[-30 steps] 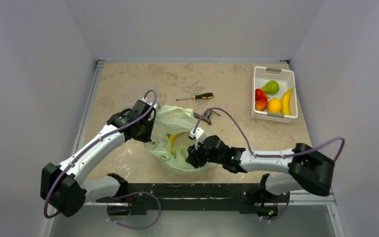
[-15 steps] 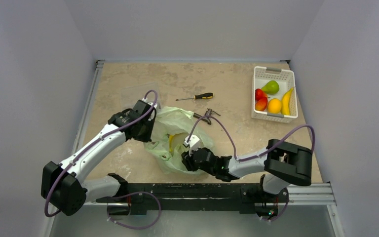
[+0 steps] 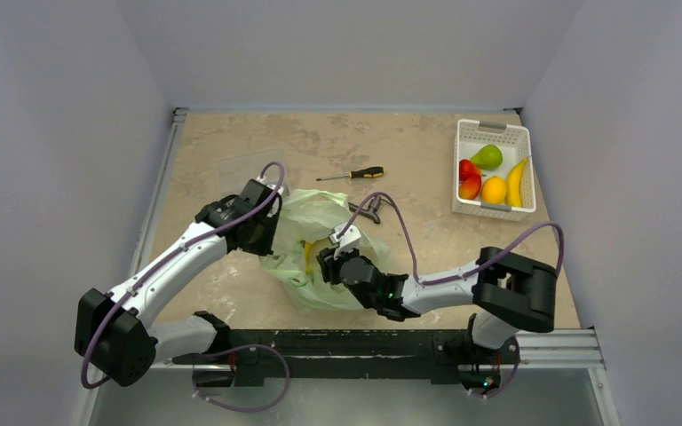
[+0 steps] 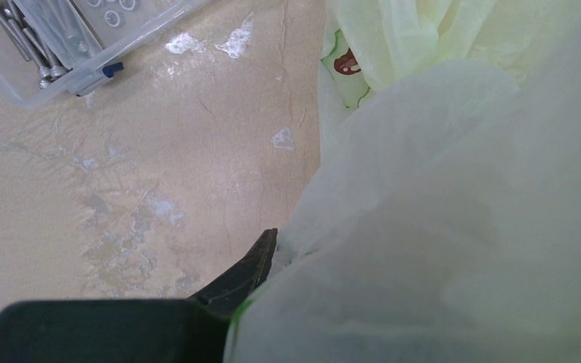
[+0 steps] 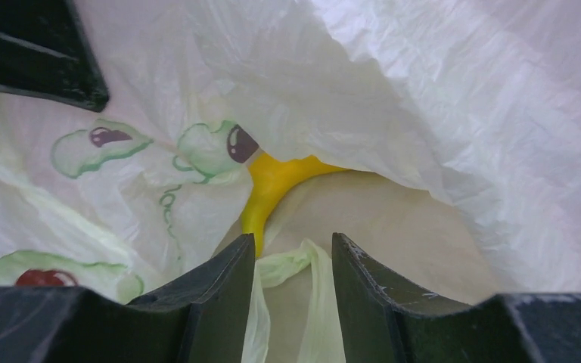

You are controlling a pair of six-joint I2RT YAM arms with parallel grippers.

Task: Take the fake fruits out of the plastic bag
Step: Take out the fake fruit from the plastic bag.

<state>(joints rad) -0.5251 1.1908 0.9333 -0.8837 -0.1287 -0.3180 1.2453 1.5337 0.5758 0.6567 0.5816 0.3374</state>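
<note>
Low in the mouth of the plastic bag (image 3: 318, 211), the right hand (image 3: 325, 263) sits with its two fingers parted. In the wrist view, a thin strip of the bag lies loose in the gap of the right hand (image 5: 293, 246), not pinched. Just ahead of the tips, a yellow banana (image 5: 274, 184) lies partly under a fold of the film. From above, the same banana (image 3: 308, 256) shows through the opening.

At the bag's left rim, the left hand (image 3: 266, 236) is closed. Its wrist view shows only one dark finger (image 4: 251, 266), with the film (image 4: 461, 189) draped over the rest. It seems to be pinching the rim, though the pinch itself is covered.

The bag lies in the middle of the bench (image 3: 408, 142), nearer the front edge than the back. Beside it on the right is the right arm, running out toward the right edge. A white basket (image 3: 493, 124) stands well apart in the far right corner, close to that edge. It holds a green pear (image 3: 487, 156), red fruits (image 3: 469, 180), an orange round fruit (image 3: 494, 190) and a second banana (image 3: 518, 180).

Behind the bag lie a screwdriver (image 3: 355, 174) and, just beside the bag's far edge, a small dark tool (image 3: 370, 210). A clear box of hardware (image 4: 68, 41) lies off the bag's far left side.
</note>
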